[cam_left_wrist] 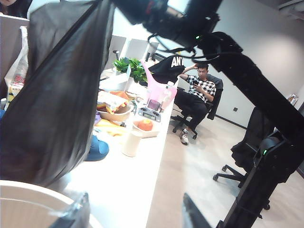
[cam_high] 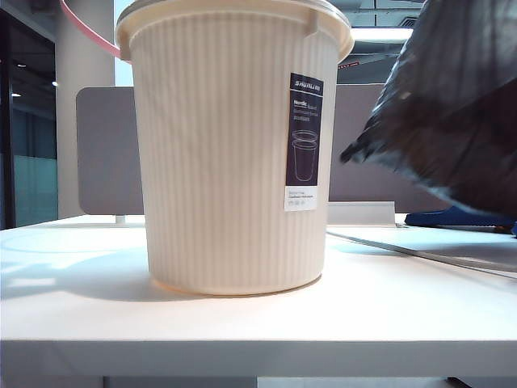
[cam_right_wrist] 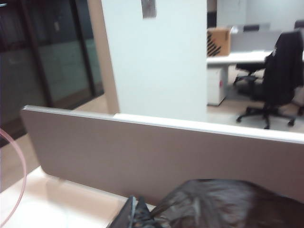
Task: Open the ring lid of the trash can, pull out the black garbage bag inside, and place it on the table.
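The cream ribbed trash can [cam_high: 230, 153] stands on the white table [cam_high: 258, 323], its purple label facing the exterior camera. The pale-pink ring lid [cam_high: 87, 32] is tipped up behind the can's rim; an arc of the ring lid [cam_right_wrist: 18, 178] also shows in the right wrist view. The black garbage bag [cam_high: 452, 113] hangs in the air to the right of the can, clear of the tabletop. My right gripper [cam_right_wrist: 137, 216] is shut on a bunched part of the black garbage bag [cam_right_wrist: 223, 204]. My left gripper [cam_left_wrist: 137, 216] is open beside the can's rim [cam_left_wrist: 28, 192], holding nothing.
A grey partition panel [cam_high: 105, 149] runs along the table's far edge. A blue slipper [cam_high: 452, 217] lies at the right under the bag. Beyond, in the left wrist view, the desk carries bowls, a plant [cam_left_wrist: 133, 69] and a white cup [cam_left_wrist: 130, 142]. My right arm [cam_left_wrist: 247, 80] crosses overhead.
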